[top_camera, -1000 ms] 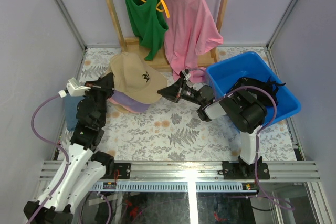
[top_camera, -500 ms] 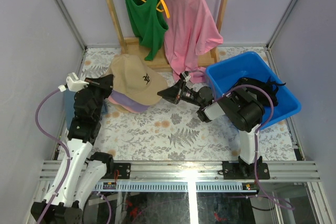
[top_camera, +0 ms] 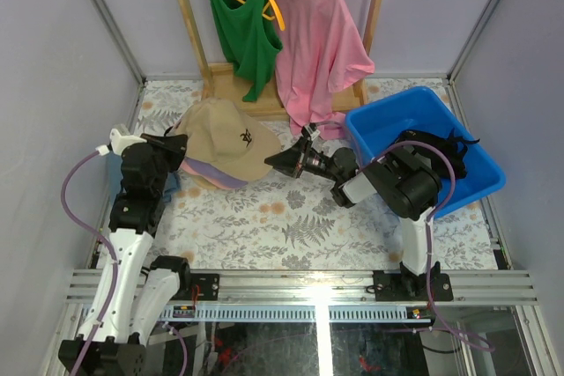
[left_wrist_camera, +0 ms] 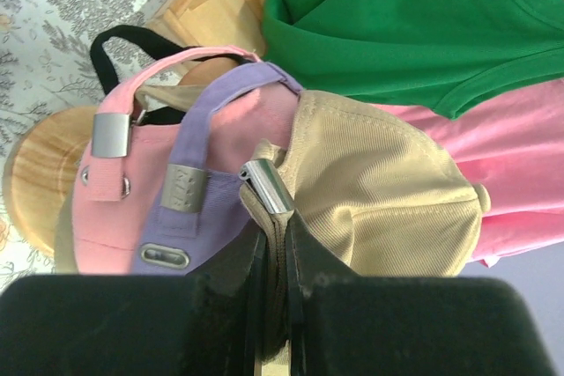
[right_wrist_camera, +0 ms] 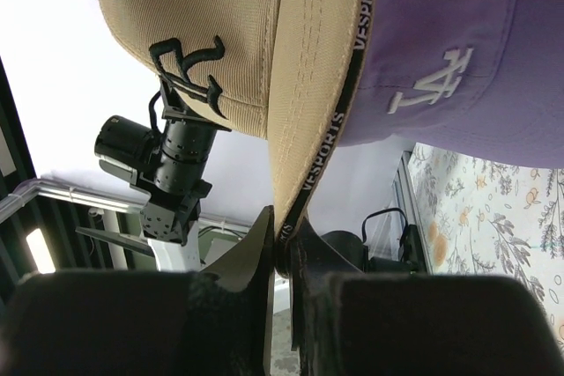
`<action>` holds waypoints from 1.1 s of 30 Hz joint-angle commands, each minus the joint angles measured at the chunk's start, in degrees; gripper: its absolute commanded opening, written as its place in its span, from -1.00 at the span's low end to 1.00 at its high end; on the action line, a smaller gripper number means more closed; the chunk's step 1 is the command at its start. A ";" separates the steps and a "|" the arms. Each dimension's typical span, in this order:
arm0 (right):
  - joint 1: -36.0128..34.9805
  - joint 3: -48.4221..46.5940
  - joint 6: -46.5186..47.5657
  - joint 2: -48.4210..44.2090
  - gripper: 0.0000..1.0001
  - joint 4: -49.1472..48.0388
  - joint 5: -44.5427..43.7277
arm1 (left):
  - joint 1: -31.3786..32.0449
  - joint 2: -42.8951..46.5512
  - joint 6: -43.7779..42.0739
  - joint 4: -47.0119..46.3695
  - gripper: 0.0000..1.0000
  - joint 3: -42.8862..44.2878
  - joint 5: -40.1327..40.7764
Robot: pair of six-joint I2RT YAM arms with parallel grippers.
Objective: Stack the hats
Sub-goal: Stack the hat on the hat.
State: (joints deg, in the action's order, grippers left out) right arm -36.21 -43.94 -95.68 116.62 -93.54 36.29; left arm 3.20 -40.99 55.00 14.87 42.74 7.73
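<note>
Alignment mattered most here. The tan cap (top_camera: 225,136) hung between both arms over the lavender cap (left_wrist_camera: 220,160) and the pink cap (left_wrist_camera: 110,200), which sat nested on a round wooden stand (left_wrist_camera: 35,178) at the back left of the counter (top_camera: 291,217). The left hand (left_wrist_camera: 273,248) was clenched on the tan cap's rear strap just below its metal buckle (left_wrist_camera: 264,187). The right hand (right_wrist_camera: 282,253) was clenched on the edge of its brim.

The crown looked partly seated, so a good finish would probably mean lowering both ends evenly. The brim should line up above the lavender brim and the strap above the two straps beneath. One end should be let go only once the crown rested without tension. Pulling back or sideways while gripping risked dragging the caps beneath off the stand, or tipping it.

Several things could not be settled:
- From above, the tan crown covered nearly all of the lavender and pink caps, so how squarely they sat was unclear.
- Whether the tan cap touched the lavender crown or floated just above it could not be told.
- A black strap (left_wrist_camera: 97,55) showed behind the pink cap, but what it belonged to was hidden.
- A dark thing lay in the blue bin (top_camera: 414,94) behind the right arm, mostly blocked.
- A blue shape (top_camera: 117,187) beside the left arm was largely hidden too.
</note>
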 commanded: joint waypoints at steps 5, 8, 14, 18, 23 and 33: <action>1.57 1.39 3.08 2.65 -0.80 -4.20 -1.84 | -3.54 -0.07 0.80 1.52 -1.00 2.30 2.45; 1.49 1.42 3.31 3.36 -0.79 -4.20 -1.91 | -3.98 -0.41 0.89 1.75 -1.00 1.72 2.89; 1.14 0.85 3.60 5.29 -0.78 -4.04 -1.86 | -5.33 -1.14 0.66 2.57 -1.00 1.03 3.37; 1.05 1.03 3.90 6.38 -0.78 -3.95 -2.01 | -5.88 -1.33 0.46 2.88 -0.99 0.67 3.71; 0.96 0.92 4.13 7.56 -0.77 -3.87 -2.26 | -6.47 -2.15 0.54 2.67 -0.99 -0.20 3.12; 0.96 0.86 5.38 7.92 -0.65 -2.70 -2.56 | -8.14 -3.35 0.46 1.92 -1.00 -1.15 1.39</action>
State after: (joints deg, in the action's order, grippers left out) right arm -36.82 -44.38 -93.25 122.04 -93.82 36.53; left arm -2.00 -44.47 55.92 19.68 42.24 3.27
